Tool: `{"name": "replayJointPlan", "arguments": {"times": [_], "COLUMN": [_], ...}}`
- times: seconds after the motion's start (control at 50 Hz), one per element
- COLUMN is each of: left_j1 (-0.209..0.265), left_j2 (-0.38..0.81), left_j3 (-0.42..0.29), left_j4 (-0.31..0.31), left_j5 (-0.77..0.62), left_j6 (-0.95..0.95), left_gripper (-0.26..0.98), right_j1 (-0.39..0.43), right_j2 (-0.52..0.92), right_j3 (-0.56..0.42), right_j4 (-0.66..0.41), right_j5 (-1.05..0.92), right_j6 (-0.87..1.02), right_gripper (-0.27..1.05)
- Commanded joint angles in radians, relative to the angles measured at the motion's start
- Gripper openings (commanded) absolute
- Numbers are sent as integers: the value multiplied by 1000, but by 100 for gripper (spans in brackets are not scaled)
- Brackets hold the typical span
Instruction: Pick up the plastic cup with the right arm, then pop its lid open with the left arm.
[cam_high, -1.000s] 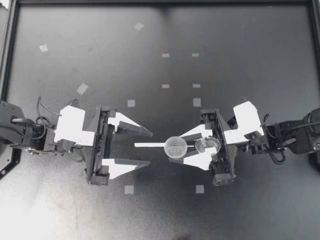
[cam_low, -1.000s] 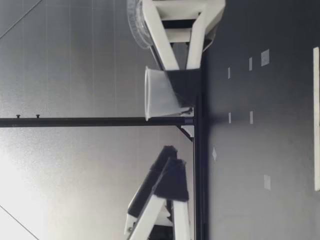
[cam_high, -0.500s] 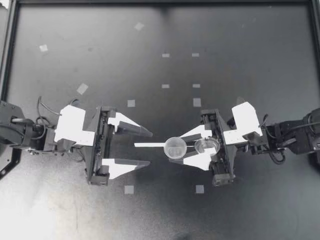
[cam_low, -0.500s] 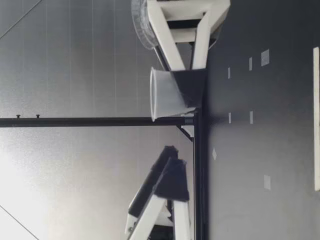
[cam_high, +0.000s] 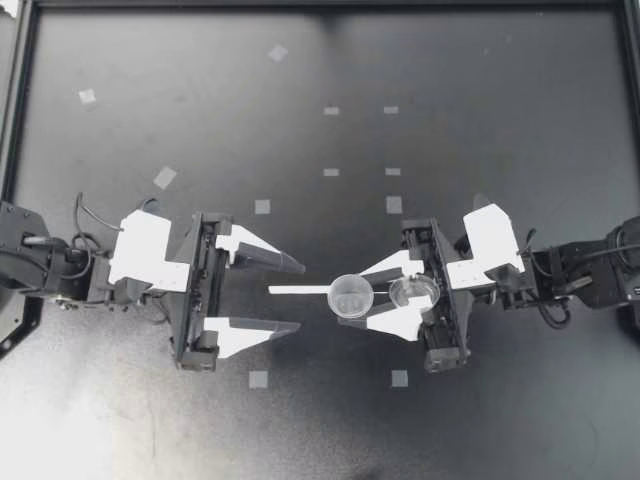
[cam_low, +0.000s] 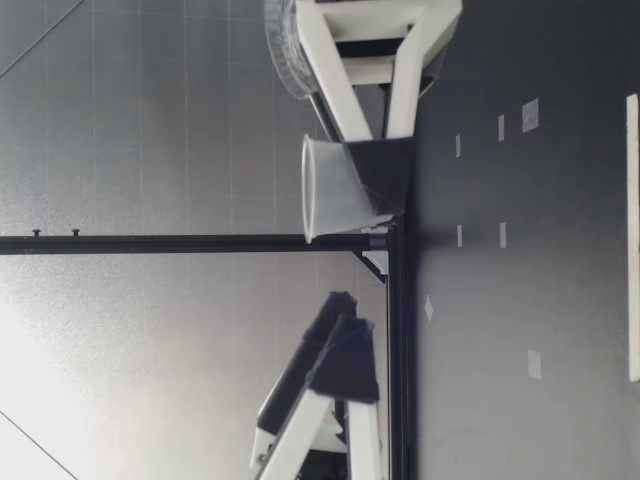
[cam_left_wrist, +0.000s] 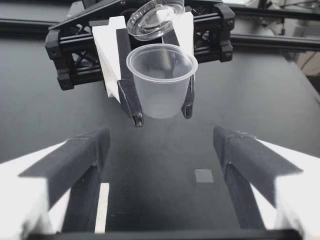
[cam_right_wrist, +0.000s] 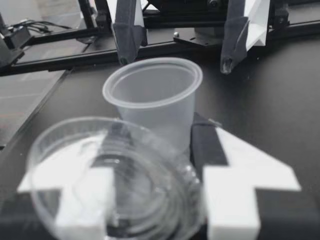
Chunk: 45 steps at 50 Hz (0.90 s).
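text: none legible | labels: none | numbers: none

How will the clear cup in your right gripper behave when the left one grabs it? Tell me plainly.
The cup looks thin, clear and empty, so it is probably very light and easily squashed. Its smooth walls taper toward the base, so it may slip upward in a hard pinch. With that narrow base, it would likely tip easily.

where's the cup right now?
Top view: the clear cup is held upright between the fingers of my right gripper, facing my open left gripper, with a clear lid just behind it.
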Motion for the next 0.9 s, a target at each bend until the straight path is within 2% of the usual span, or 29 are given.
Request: {"name": "replayJointPlan", "arguments": {"times": [0.0, 0.88], "left_j1": [3, 3], "left_j2": [-20, -20], "left_j3": [-11, -12], "left_j4": [0, 0], "left_j5": [-5, 6], "left_j6": [0, 0], "left_gripper": [74, 74], "right_j1": [5, 5], "right_j2": [-32, -32], "right_j3": [-9, -9], "right_j4": [-2, -2], "right_j5": [-3, -2], "right_j6": [0, 0], "right_gripper": [28, 28]}}
